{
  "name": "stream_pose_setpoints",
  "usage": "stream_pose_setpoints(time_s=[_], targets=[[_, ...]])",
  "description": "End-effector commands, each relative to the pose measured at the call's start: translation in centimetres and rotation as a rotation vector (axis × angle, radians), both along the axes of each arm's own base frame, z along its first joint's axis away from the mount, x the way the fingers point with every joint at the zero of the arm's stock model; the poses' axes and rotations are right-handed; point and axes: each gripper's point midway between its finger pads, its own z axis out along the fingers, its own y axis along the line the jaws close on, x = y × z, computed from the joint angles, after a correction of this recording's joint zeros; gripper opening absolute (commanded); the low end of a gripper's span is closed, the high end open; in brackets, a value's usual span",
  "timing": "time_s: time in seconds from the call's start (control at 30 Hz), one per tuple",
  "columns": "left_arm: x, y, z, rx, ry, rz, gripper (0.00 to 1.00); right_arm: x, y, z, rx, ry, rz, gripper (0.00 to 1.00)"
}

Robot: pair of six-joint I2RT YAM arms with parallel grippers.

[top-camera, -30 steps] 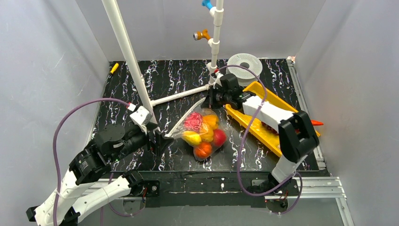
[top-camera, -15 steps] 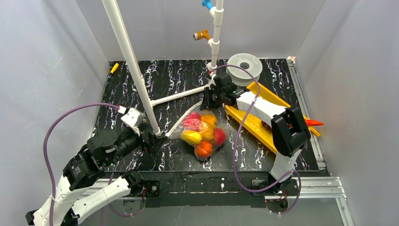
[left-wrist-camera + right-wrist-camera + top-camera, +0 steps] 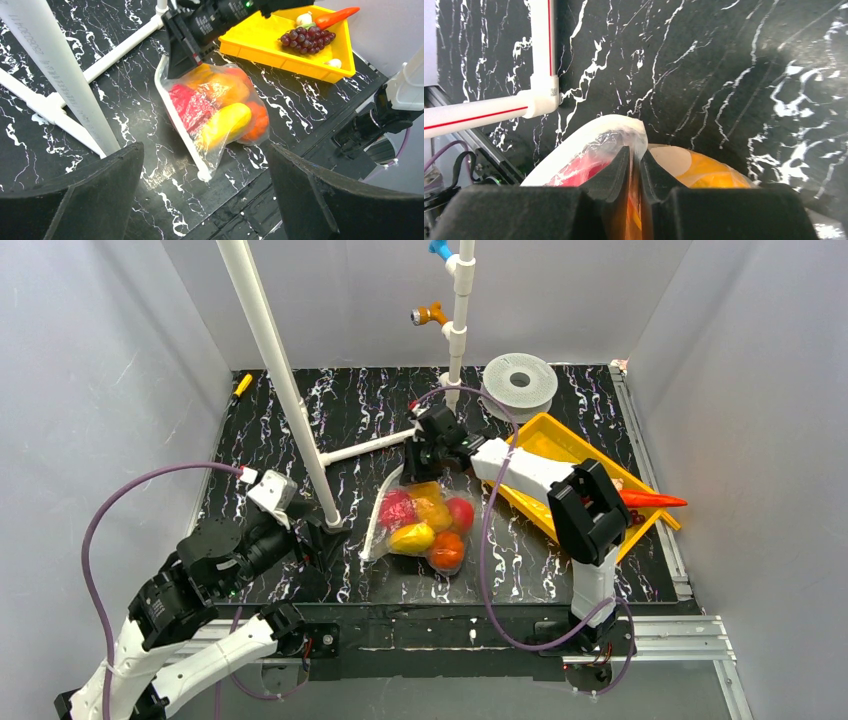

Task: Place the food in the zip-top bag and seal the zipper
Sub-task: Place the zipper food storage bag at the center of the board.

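Note:
The zip-top bag (image 3: 428, 528) lies on the black marbled table, holding red (image 3: 396, 508), yellow (image 3: 412, 537) and orange (image 3: 447, 552) food. Its whitish zipper (image 3: 376, 525) runs along the left edge. My right gripper (image 3: 426, 462) is at the bag's far corner; in the right wrist view its jaws (image 3: 634, 152) pinch the plastic film just below the zipper's end (image 3: 589, 132). My left gripper (image 3: 325, 537) hangs open to the left of the bag. In the left wrist view its fingers (image 3: 100, 190) frame the zipper's near end (image 3: 202, 175) without touching it.
A yellow tray (image 3: 560, 435) at the right holds purple grapes (image 3: 306, 39) and a carrot (image 3: 335, 16). A slanted white PVC pipe (image 3: 275, 370) and a pipe frame (image 3: 370, 447) stand left of and behind the bag. A white spool (image 3: 520, 380) sits at the back.
My right gripper has moved left, dragging the bag's far corner with it. The bag has turned. My left gripper has drawn back from the bag's mouth.

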Motion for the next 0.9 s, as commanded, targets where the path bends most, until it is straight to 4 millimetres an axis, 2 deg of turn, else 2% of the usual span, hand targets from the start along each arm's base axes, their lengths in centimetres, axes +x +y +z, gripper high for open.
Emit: stream_pose_setpoints(time_s=[0.0,0.13,0.43,0.5,0.63,0.77,0.83,0.87], targets=[[-0.2,0.9,0.9,-0.037,-0.008,0.035,0.93,1.0,1.0,0.4,-0.023,-0.038,-0.075,0.23],[-0.3,1.1,1.0,-0.053,-0.010,0.043,0.93,1.2,0.2,1.9,-0.044,-0.098,-0.064,0.33],[0.2,1.0,1.0,-0.049,-0.016,0.058,0.94,0.2,-3.1,9.4,-0.053,-0.297,-0.017,0.65],[0.3,0.8,1.1,-0.050,-0.016,0.058,0.94,-0.1,-4.4,11.0,-0.057,-0.349,-0.033,0.72],[0.4,0.8,1.5,-0.061,-0.024,0.059,0.94,-0.9,-7.6,13.0,-0.091,-0.420,-0.071,0.82],[0.5,1.2,2.3,-0.071,-0.040,0.080,0.94,-2.2,-11.4,14.7,-0.123,-0.474,-0.117,0.90],[0.4,1.5,3.1,-0.085,-0.053,0.089,0.95,-2.9,-13.5,15.8,-0.138,-0.506,-0.145,0.98],[0.4,1.7,3.6,-0.092,-0.062,0.091,0.95,-3.3,-14.6,16.5,-0.149,-0.528,-0.160,0.98]])
